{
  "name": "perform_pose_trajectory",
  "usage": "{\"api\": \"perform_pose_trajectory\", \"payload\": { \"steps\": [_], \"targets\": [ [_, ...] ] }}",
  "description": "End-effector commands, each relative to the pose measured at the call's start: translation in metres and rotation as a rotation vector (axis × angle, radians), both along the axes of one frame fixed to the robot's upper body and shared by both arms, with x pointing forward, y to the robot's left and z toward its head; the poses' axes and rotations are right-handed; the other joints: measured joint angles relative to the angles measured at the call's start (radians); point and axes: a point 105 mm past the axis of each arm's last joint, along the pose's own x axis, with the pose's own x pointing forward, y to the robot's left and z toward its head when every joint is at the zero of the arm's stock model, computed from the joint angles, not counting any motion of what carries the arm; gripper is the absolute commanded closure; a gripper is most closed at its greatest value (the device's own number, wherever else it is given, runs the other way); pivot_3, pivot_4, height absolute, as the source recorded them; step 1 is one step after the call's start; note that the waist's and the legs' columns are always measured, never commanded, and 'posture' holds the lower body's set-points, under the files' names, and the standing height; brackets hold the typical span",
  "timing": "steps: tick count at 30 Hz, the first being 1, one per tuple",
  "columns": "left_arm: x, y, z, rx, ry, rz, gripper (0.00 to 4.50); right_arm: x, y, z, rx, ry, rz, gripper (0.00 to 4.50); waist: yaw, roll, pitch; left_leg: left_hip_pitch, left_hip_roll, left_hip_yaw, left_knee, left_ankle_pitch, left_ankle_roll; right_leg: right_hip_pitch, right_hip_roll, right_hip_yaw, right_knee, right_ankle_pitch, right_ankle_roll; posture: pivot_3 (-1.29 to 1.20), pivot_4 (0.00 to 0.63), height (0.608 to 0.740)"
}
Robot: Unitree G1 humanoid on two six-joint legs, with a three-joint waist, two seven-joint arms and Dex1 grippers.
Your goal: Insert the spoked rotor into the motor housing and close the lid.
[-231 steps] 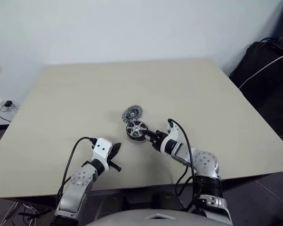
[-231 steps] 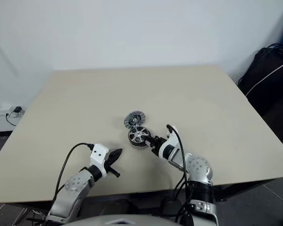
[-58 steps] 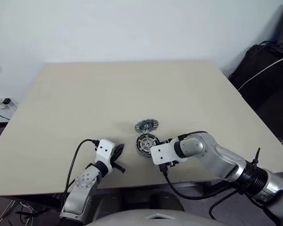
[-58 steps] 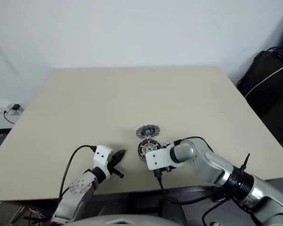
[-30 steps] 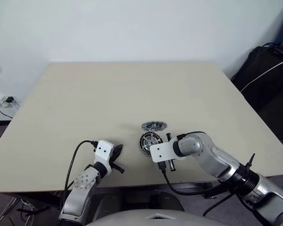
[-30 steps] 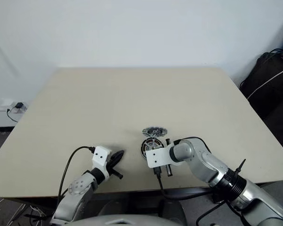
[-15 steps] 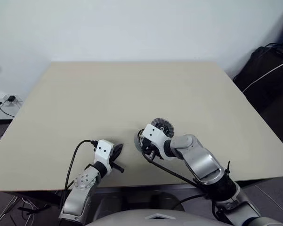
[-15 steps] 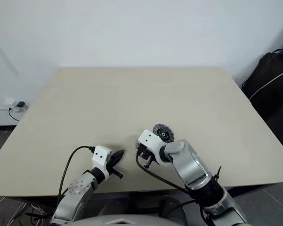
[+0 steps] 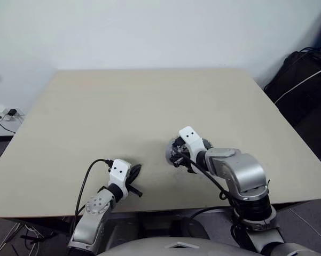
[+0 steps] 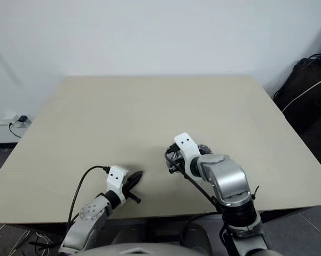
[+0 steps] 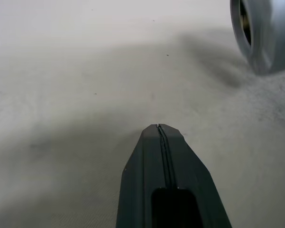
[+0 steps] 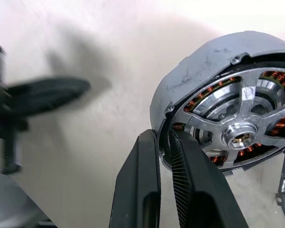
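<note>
**Operator:** Since one second ago, what has changed?

**Inspector:** Compared with that picture, the right gripper (image 12: 163, 142) has rolled over and come up off the table (image 9: 96, 106), carrying the motor housing (image 12: 213, 85) with it. The housing lay flat then; now it stands tilted on edge. The left gripper (image 11: 160, 127) has kept its place.

**Operator:** Any brand, label or lettering?

**Inspector:** None can be read on any part.

**Operator:** State of each gripper?

**Inspector:** Right: fingers (image 12: 138, 190) clamped on the silver wall of the motor housing, one finger outside the rim, the other inside it. Left: fingers pressed together, nothing between them, low over the bare table.

**Operator:** Position of the task parts relative to the right gripper?

**Inspector:** In the right wrist view, the housing extends from the fingertips toward 1 o'clock. The spoked rotor (image 12: 239, 137) sits inside the housing, its hub at 3 o'clock from the fingertips, with copper windings showing between the spokes. A dark edge at 4 o'clock, at the frame border, may be the lid; this cannot be confirmed.

**Operator:** And in the head views?

**Inspector:** The housing is at the right gripper's tip, near the table's front edge. The left gripper lies at 8 o'clock from it, well apart.
</note>
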Motion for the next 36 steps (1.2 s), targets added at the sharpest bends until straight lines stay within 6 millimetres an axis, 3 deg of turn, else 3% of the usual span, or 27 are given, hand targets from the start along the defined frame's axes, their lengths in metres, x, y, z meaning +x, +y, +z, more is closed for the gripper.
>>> {"api": "perform_pose_trajectory", "payload": {
  "steps": [1, 12, 21, 25, 30, 36],
  "targets": [
    [0.005, -0.005, 0.010, -0.023, -0.048, -0.011, 4.50, 0.000, 0.009, 0.018, 0.089, -0.039, 0.018, 4.42, -0.006, 0.000, 0.000, 0.000, 0.000, 0.000, 0.000, 0.000, 0.000, 0.000, 0.000, 0.000, 0.000, 0.000, 0.000, 0.00, 0.000, 0.740],
    [0.002, 0.000, 0.009, -0.020, -0.046, 0.007, 4.50, 0.002, 0.007, 0.010, 0.185, 0.065, -0.054, 4.42, -0.017, 0.001, 0.000, 0.000, 0.000, 0.000, -0.001, 0.000, 0.000, 0.000, 0.000, 0.001, -0.001, 0.000, 0.001, 0.00, 0.000, 0.740],
    [0.001, 0.003, 0.009, -0.015, -0.046, 0.018, 4.50, -0.005, -0.010, -0.006, 0.047, 0.126, -0.056, 4.42, -0.021, 0.002, 0.001, 0.000, 0.000, 0.000, -0.003, 0.000, 0.000, 0.000, 0.000, 0.001, -0.001, 0.000, -0.001, 0.00, 0.000, 0.740],
    [0.001, 0.003, 0.010, -0.015, -0.046, 0.021, 4.50, -0.008, -0.008, -0.012, 0.036, 0.164, -0.054, 4.42, -0.021, 0.002, 0.001, 0.001, 0.000, 0.000, -0.003, 0.000, 0.000, 0.000, 0.001, 0.001, -0.001, -0.001, -0.001, 0.00, 0.000, 0.740],
    [0.002, 0.002, 0.010, -0.016, -0.047, 0.018, 4.50, -0.003, 0.001, -0.020, 0.041, 0.211, -0.077, 4.42, -0.021, 0.002, 0.000, 0.002, 0.000, 0.001, -0.002, 0.000, 0.000, 0.001, 0.001, 0.001, -0.001, 0.000, 0.001, 0.00, 0.000, 0.740],
    [0.002, 0.001, 0.010, -0.015, -0.046, 0.016, 4.50, 0.015, 0.006, -0.026, 0.026, 0.245, -0.144, 4.42, -0.021, 0.003, 0.000, 0.002, 0.000, 0.001, -0.002, 0.000, 0.000, 0.001, 0.001, 0.001, 0.000, 0.002, 0.003, 0.00, 0.000, 0.740]
  ]
}}
